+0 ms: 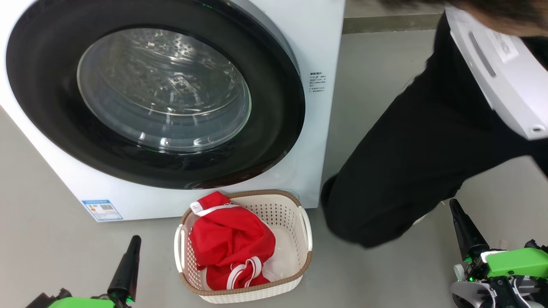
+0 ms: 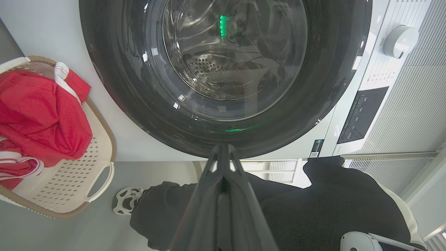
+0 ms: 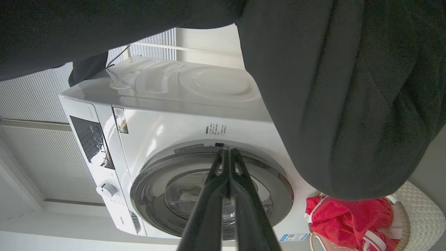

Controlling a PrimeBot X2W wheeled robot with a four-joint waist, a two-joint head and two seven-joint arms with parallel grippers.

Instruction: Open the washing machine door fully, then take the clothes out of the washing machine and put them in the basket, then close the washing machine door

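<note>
- Black and tapering, our left gripper (image 1: 135, 241) is pointing up from the lower left above the grey floor (image 1: 51, 265). Its two fingers are pressing together with nothing between them.
- Just above it, we are seeing a small blue label (image 1: 102, 209) sticking to the lower front of the white washing machine (image 1: 329, 38).
- The washing machine door (image 1: 43, 111) is sitting shut, its wide glossy black rim lying flat against the front. Through the bulging glass we are making out the perforated steel drum, and no fabric is showing in it.
- Below the door, the cream basket (image 1: 286, 214) is standing on the floor just in front of the machine, its brown rim nearly touching the white panel.
- The red clothes (image 1: 231, 244) are lying inside the basket, piling toward its left side, with white stripe trim showing at the front and one corner reaching over the far rim.
- To the right, a person in black clothing (image 1: 406, 171) is bending close beside the machine and basket.
- At the lower right, our right gripper (image 1: 454, 204) is pointing up near the person, jaws closing fully on nothing.
</note>
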